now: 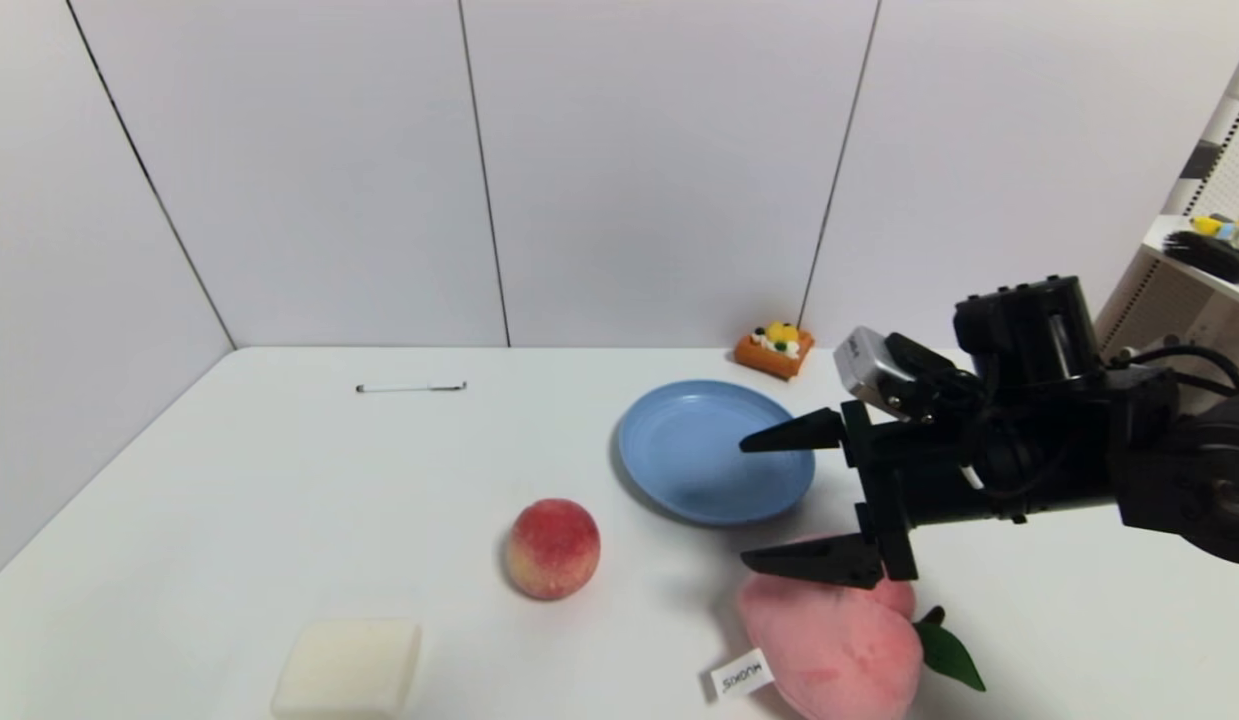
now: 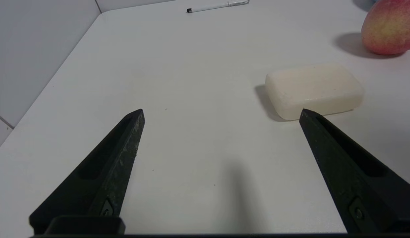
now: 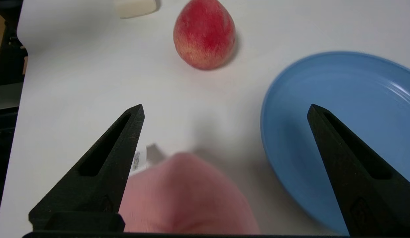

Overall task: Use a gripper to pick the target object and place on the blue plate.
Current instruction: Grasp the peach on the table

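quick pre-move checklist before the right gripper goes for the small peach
1. Right gripper open wide enough for the fruit: ok, jaws spread and empty.
2. Small peach free to grasp: ok, alone on the white table, apart from the white soap-like block.
3. Gripper lined up on the right thing: not ok, it hangs over the plush peach, short of the small peach.
4. Blue plate ready: ok, nothing on it.
5. Left gripper out of the way: ok, open, near the white block.
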You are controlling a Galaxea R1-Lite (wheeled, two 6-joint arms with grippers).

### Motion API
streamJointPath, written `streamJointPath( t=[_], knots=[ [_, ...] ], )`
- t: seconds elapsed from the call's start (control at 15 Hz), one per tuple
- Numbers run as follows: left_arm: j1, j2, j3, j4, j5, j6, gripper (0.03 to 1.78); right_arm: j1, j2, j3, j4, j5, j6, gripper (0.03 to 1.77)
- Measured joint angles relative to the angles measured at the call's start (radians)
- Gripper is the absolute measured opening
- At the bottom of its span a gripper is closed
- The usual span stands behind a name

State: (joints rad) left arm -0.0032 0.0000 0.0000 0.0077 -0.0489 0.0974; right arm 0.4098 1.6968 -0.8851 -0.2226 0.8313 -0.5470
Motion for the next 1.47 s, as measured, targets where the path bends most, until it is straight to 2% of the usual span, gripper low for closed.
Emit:
streamJointPath(
  t=[0.27, 0.73, 1.47],
  knots=[
    [0.000, 0.000, 0.000, 0.000, 0.000, 0.000, 1.69, 0.101, 0.081, -0.104, 0.008, -0.001, 0.005, 1.70],
    [0.000, 0.000, 0.000, 0.000, 0.000, 0.001, 1.69, 0.194, 0.214, -0.254, 0.015, -0.010, 0.012, 1.70],
    [0.000, 0.000, 0.000, 0.000, 0.000, 0.001, 1.69, 0.244, 0.405, -0.409, 0.004, -0.011, 0.006, 1.70]
  ],
)
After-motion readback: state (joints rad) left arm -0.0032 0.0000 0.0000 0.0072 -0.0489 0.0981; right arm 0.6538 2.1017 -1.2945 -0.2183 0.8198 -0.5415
